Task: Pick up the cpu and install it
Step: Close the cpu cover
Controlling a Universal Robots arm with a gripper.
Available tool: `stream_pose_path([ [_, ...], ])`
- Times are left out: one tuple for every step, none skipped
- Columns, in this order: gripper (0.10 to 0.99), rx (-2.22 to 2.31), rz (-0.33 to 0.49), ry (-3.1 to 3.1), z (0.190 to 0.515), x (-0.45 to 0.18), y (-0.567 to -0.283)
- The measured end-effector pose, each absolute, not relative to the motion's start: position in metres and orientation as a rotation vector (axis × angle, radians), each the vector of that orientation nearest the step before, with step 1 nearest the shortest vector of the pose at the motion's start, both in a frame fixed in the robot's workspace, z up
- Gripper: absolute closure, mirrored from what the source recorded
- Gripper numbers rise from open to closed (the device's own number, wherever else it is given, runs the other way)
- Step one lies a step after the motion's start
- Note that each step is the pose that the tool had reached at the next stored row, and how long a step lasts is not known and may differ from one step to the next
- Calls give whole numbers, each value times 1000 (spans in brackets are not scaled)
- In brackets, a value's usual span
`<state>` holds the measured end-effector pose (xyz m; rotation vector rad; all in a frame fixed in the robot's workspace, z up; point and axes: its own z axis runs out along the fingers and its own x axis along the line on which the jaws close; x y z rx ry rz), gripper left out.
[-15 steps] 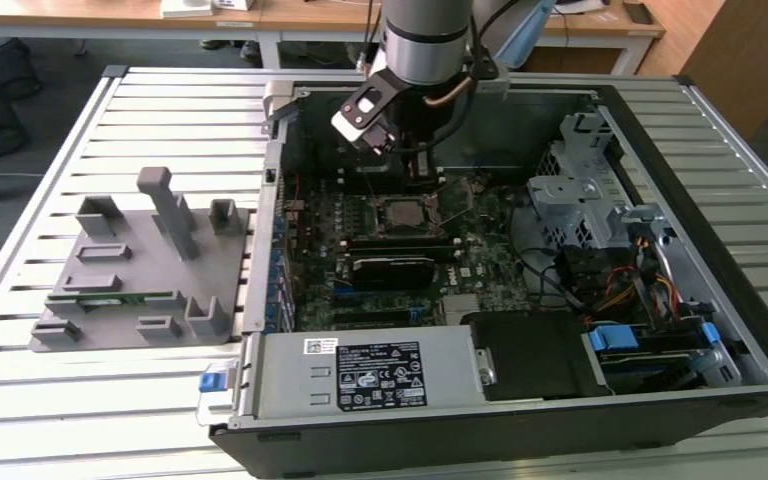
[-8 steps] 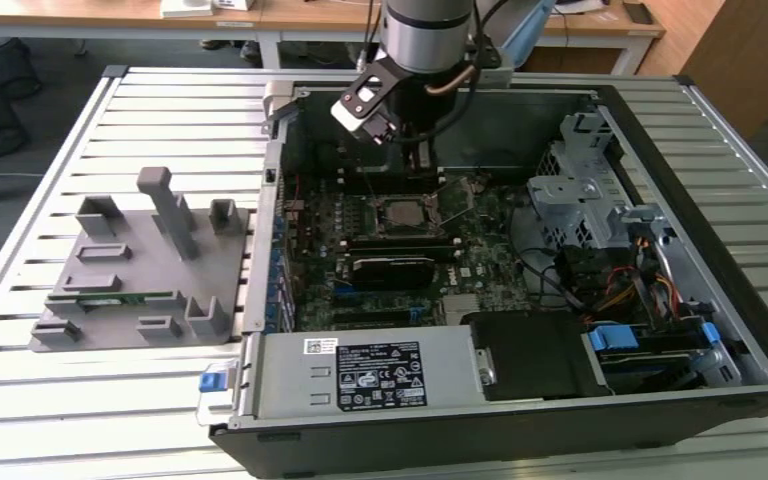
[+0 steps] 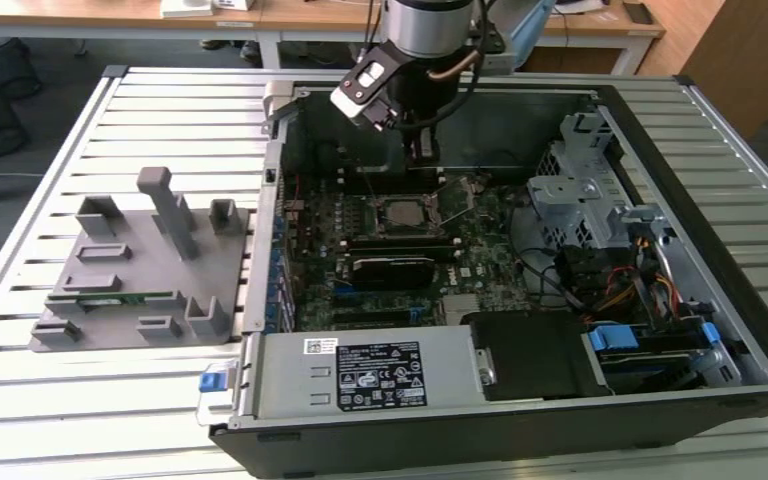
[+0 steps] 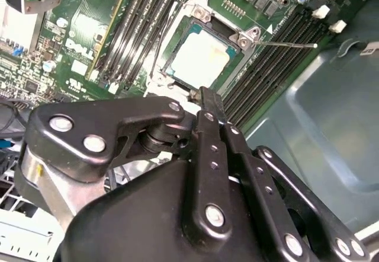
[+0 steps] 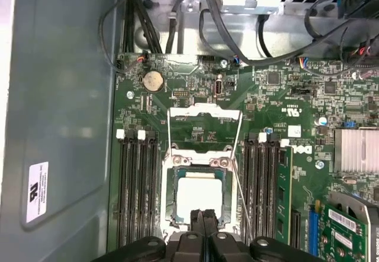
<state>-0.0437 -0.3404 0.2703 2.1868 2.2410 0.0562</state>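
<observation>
Exterior view first: my arm (image 3: 427,30) reaches down into the open computer case (image 3: 704,250), which lies on the slatted counter (image 3: 157,110). The fingers (image 3: 420,150) hang low over the motherboard (image 3: 491,260), close to the socket (image 3: 371,215). Inside the socket I can make out the pale square of the cpu (image 3: 404,212). Toward the exterior view's left, well apart from the case, a grey fixture (image 3: 157,215) stands on the counter with a long green memory stick (image 3: 115,297) lying in it. A power supply (image 3: 357,375) fills the case's near end.

In the second wrist view the fingers (image 4: 212,105) are pressed together with nothing between them. Just past their tips the cpu (image 4: 198,57) sits flat in the socket (image 4: 246,37), its silvery top bare. Black memory slots (image 4: 139,25) run alongside.

In the first wrist view the cpu (image 5: 198,198) rests squarely within the socket (image 5: 167,191). The load plate (image 5: 204,111) stands open, lying back against the motherboard (image 5: 266,108), and a thin lever wire (image 5: 240,173) runs beside the socket. The fingers (image 5: 197,221) are closed to a thin seam, empty. Their tips overlap the edge of the cpu nearest them, and I cannot tell whether they touch it. A coin cell (image 5: 153,80) and a finned heatsink (image 5: 355,149) sit farther off on the board.
</observation>
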Motion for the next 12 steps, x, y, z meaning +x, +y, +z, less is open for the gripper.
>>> stream_pose_path([
  [973,2187,56,2242,270,-44,-341],
  [973,2188,54,2242,270,-44,-343],
  [973,2189,54,2241,270,-44,-344],
  [973,2190,53,2240,270,-44,-345],
  [973,2190,52,2240,270,-44,-345],
  [973,2190,51,2238,270,-44,-346],
  [973,2190,50,2238,270,-44,-346],
  [973,2189,50,2238,270,-43,-346],
  [973,2190,49,2238,270,-41,-346],
  [973,2193,50,2241,270,-39,-346],
  [973,2198,59,2246,269,-37,-346],
  [973,2204,71,2252,269,-35,-346],
])
